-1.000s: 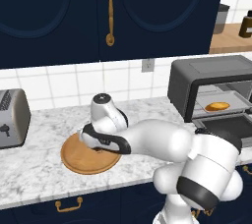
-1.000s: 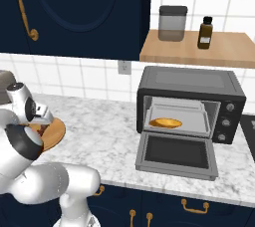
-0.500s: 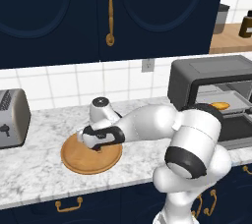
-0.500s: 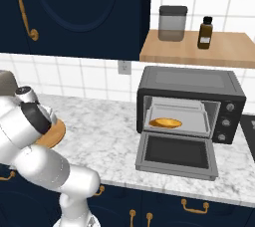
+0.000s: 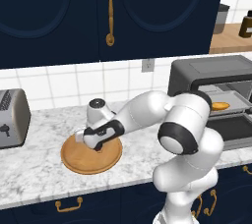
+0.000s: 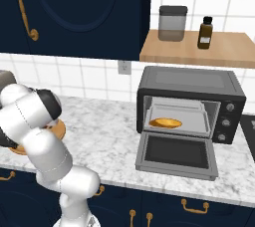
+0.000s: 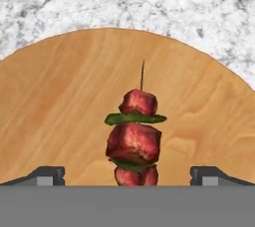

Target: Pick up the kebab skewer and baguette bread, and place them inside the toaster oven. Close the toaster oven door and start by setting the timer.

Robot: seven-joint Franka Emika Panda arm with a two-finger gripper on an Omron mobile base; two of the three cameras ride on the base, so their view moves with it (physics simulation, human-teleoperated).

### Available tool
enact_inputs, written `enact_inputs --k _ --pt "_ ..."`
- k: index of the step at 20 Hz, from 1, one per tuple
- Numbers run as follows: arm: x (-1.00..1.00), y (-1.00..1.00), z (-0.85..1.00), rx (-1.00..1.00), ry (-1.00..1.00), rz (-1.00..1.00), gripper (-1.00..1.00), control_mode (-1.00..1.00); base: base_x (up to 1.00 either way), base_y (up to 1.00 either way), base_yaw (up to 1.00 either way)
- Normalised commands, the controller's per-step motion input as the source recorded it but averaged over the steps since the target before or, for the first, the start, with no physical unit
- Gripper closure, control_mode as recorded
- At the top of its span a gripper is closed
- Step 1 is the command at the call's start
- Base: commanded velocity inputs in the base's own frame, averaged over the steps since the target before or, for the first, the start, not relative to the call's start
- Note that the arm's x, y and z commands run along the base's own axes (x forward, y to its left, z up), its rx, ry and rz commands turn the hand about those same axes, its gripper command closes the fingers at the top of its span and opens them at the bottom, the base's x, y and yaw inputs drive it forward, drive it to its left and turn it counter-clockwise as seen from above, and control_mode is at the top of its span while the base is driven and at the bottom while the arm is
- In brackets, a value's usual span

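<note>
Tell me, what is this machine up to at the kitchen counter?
The white robot arm has its pincer open and low over a round wooden plate on the marble counter, lined up on a kebab skewer that lies on the plate between the two tips, not yet gripped. Over to the right, the toaster oven has its door dropped open, and the baguette bread already rests on the tray inside. The skewer looks like the next thing to go in.

One kebab skewer carries three meat chunks and two green slices, on one round wooden plate. One baguette bread sits in one toaster oven. One silver slot toaster, one grey canister, one dark bottle.
</note>
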Motion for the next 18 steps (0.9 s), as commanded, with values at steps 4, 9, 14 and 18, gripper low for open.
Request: enact_inputs --k 4,9,14,18 --pt "0.08 0.0 -0.17 0.0 0.0 0.0 -1.0 -1.0 0.0 0.0 0.0" --pt "0.0 0.0 -0.31 0.0 0.0 0.0 -1.0 -1.0 0.0 0.0 0.0" --pt "0.0 0.0 -0.12 0.0 0.01 0.0 1.0 -1.0 0.0 0.0 0.0" --pt "0.0 0.0 0.0 0.0 0.0 0.0 1.0 -1.0 0.0 0.0 0.0"
